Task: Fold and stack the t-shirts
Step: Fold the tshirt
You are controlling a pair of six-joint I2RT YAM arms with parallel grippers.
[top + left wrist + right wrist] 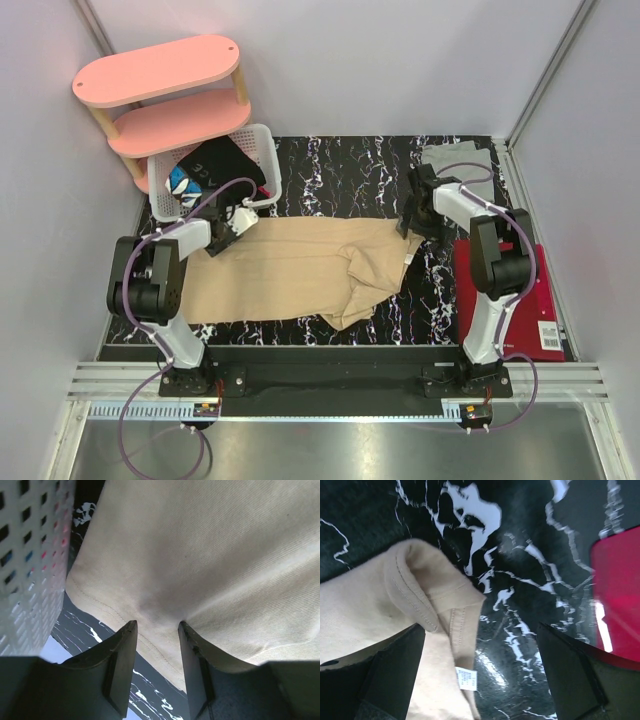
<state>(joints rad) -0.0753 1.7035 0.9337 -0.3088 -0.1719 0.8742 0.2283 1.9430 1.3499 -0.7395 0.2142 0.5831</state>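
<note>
Top view, left to right. At 10 o'clock a white lattice basket (262, 160) stands on the black marbled table (340, 170), beside a pink two-tier shelf (160, 90); the basket holds a crumpled black garment (225, 165) and, toward its left end, a blue-and-white item (183, 183) that cannot be told more closely. Just in front of the basket, the left gripper (232, 222) is partly open over the hem corner of the tan t-shirt (300, 270), with creases running from between its fingers (125, 645) in the left wrist view. The tan t-shirt lies spread across the table's centre, its right part rumpled. At 2 o'clock the right gripper (415, 215) stands wide open over the shirt's collar (420, 595) and holds nothing. The grey t-shirt (455, 157) lies flat at 1 o'clock, behind that gripper. A red folder (520, 300) lies at 4 o'clock.
</note>
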